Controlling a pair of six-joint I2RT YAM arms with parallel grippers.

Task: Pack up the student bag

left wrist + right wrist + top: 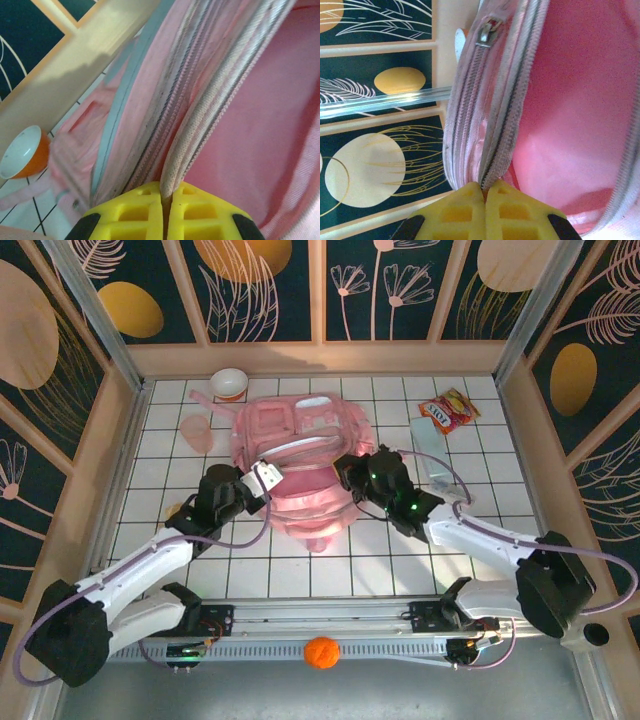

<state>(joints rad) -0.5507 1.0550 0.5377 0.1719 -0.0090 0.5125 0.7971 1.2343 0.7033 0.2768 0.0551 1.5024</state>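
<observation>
The student bag (300, 445), a big pink backpack with pale translucent panels, lies in the middle of the tiled table. My left gripper (262, 480) holds its left edge and my right gripper (345, 472) holds its right edge. In the left wrist view the yellow fingers (135, 212) are shut on the bag's zip edge (200, 130), with the pink lining (260, 115) open beside it. The right wrist view has my gripper (484, 189) pinching the bag's zip tape (507, 120); a metal zip puller (485, 32) hangs further up.
An orange-and-white bowl (229, 383) and a pink cup (197, 430) stand left of the bag. A red snack packet (448, 410) and a clear bottle (432, 462) lie to its right. An orange ball (321, 651) rests by the arm bases. Wooden walls enclose the table.
</observation>
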